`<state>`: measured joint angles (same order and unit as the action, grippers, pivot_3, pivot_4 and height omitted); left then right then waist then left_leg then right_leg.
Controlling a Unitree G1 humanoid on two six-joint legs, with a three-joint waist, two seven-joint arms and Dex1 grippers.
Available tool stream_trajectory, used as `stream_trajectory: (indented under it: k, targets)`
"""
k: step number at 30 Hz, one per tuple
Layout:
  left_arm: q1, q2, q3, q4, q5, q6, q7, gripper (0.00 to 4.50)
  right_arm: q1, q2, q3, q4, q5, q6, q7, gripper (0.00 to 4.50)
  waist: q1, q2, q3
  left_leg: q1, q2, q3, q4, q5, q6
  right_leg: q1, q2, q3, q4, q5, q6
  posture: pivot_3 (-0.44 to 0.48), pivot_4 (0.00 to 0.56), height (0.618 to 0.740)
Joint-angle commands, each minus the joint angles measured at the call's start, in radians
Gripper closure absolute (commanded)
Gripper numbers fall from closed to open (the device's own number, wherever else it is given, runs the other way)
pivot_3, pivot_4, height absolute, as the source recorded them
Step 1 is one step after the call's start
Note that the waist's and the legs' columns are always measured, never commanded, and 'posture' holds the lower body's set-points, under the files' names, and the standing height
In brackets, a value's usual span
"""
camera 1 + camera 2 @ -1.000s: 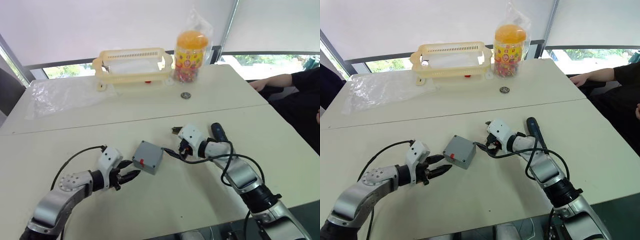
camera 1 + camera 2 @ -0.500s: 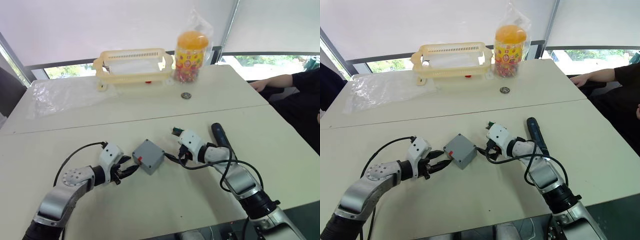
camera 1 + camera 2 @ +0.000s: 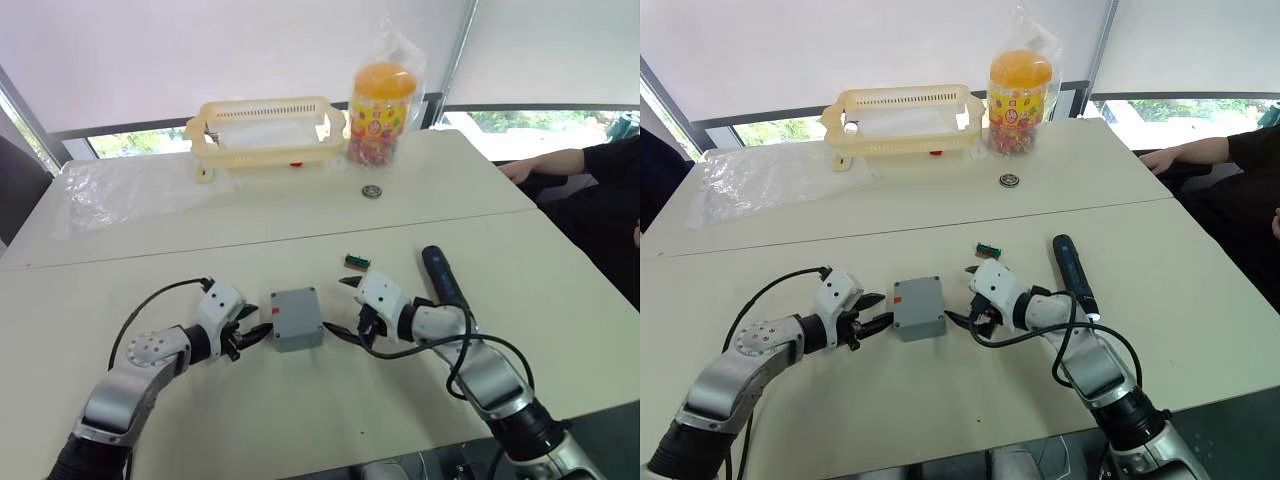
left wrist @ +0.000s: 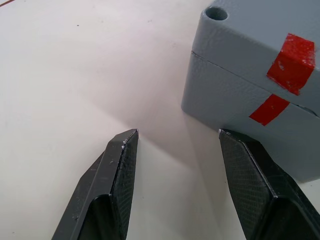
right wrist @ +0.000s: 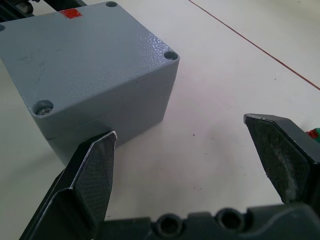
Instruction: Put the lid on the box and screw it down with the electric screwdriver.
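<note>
A crumpled clear plastic sheet (image 3: 125, 190) is lying at the far left of the cream table (image 3: 560, 260), and a yellow slatted basket (image 3: 265, 130) is standing on the far side with a candy jar with an orange lid (image 3: 378, 112) inside a clear bag just beside its right end; a small metal ring (image 3: 372, 190) is resting in front of the jar. On the near half of the table, the left gripper (image 3: 248, 334) is lying low with its two black fingers (image 4: 117, 175) parted and holding nothing; one fingertip is sitting just at the box's lower edge, whether touching I cannot tell, while the other is standing clear on bare table. The box (image 3: 296, 317) is sitting between the two grippers with the lid (image 5: 85, 47) already seated on top, the seam between them showing on the side walls, and red tape marks (image 4: 291, 64) crossing that seam on the side facing the left gripper. The right gripper (image 3: 962, 318) is hovering just beside the box's opposite side, its jaws spread wide and empty, one finger (image 5: 95, 172) close against the box wall. A small green block (image 3: 352, 262) is lying behind the right gripper, and the electric screwdriver (image 3: 441, 276) is lying flat further right, apart from both grippers. A person's arm (image 3: 545, 162) is resting at the far right edge.
</note>
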<state>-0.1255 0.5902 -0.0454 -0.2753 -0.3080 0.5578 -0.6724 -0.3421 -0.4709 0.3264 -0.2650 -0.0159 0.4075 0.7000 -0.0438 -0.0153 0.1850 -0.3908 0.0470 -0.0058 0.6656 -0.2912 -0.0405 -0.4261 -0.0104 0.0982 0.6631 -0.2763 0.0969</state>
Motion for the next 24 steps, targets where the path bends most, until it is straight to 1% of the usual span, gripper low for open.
stream_trajectory:
  k: [1, 11, 19, 21, 24]
  targets:
    - [-0.016, 0.002, -0.001, -0.006, 0.014, -0.035, -0.01, 1.89, 0.008, 0.009, -0.003, -0.048, 0.014, 0.0, 0.006, 0.0, 0.0, 0.0, 0.0, 0.0, 0.0, 0.0, 0.0, 0.0, 0.0, 0.0, 0.0, 0.0, 0.0, 0.0, 0.0, 0.0, 0.15, 0.74]
    - [-0.012, 0.0, 0.002, -0.009, 0.029, -0.047, -0.012, 1.89, 0.014, 0.009, 0.008, -0.026, -0.007, -0.01, 0.005, 0.0, 0.0, 0.0, 0.0, 0.0, 0.0, 0.0, 0.0, 0.0, 0.0, 0.0, 0.0, 0.0, 0.0, 0.0, 0.0, 0.0, 0.15, 0.74]
    - [-0.014, -0.004, 0.009, -0.013, 0.027, -0.048, -0.015, 1.89, 0.02, 0.008, -0.011, -0.029, 0.0, 0.006, -0.001, 0.0, 0.0, 0.0, 0.0, 0.0, 0.0, 0.0, 0.0, 0.0, 0.0, 0.0, 0.0, 0.0, 0.0, 0.0, 0.0, 0.0, 0.15, 0.74]
    - [-0.005, 0.003, 0.016, -0.028, 0.019, -0.044, -0.025, 1.89, 0.023, 0.002, -0.021, -0.036, 0.0, 0.013, -0.005, 0.0, 0.0, 0.0, 0.0, 0.0, 0.0, 0.0, 0.0, 0.0, 0.0, 0.0, 0.0, 0.0, 0.0, 0.0, 0.0, 0.0, 0.15, 0.74]
    - [0.018, 0.055, 0.048, -0.066, -0.003, -0.029, -0.074, 1.89, 0.034, -0.018, -0.068, -0.064, 0.013, 0.036, -0.011, 0.0, 0.0, 0.0, 0.0, 0.0, 0.0, 0.0, 0.0, 0.0, 0.0, 0.0, 0.0, 0.0, 0.0, 0.0, 0.0, 0.0, 0.15, 0.74]
